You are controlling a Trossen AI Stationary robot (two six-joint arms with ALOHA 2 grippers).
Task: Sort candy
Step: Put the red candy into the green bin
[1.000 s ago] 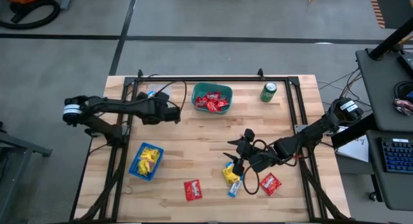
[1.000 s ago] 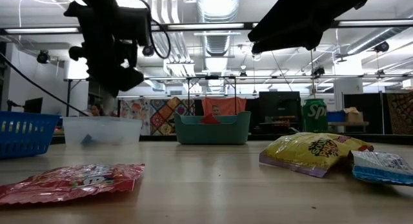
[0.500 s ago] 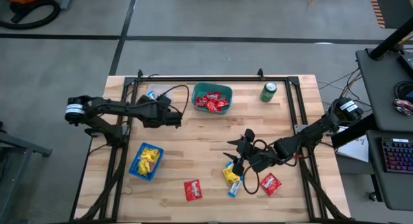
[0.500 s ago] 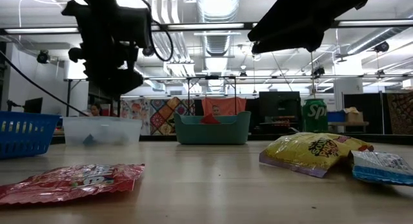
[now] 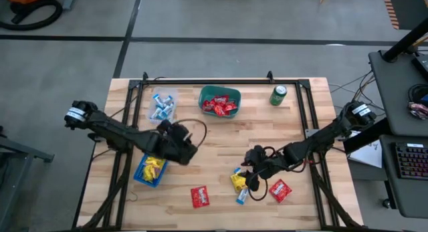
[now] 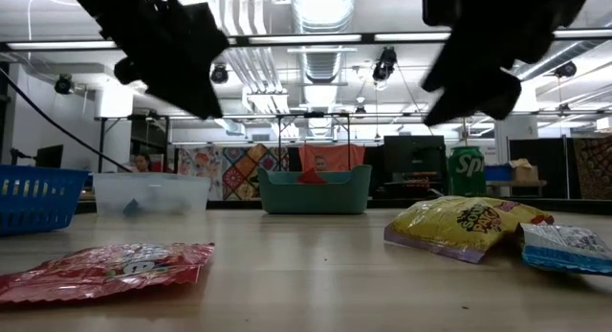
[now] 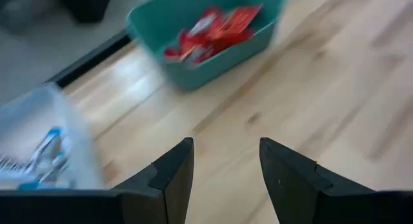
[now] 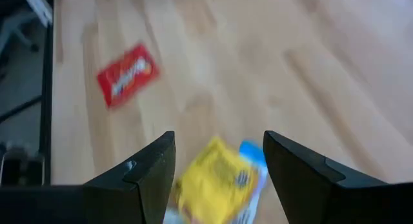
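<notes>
1. From above, we see the left gripper (image 5: 190, 154) over bare wood beside the blue basket (image 5: 142, 174) of yellow packets (image 5: 154, 166), and the right gripper (image 5: 249, 170) above loose candy.
2. At the wrists, we see both grippers partly open and empty; the right frames a crinkly yellow packet (image 8: 216, 183).

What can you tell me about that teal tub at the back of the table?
The teal tub is a small rounded plastic-looking bin, open on top, standing upright on the wooden table near its far edge. Red packets are piled in it, one poking above the rim in the low view. A clear tub sits to one side, apart.
</notes>
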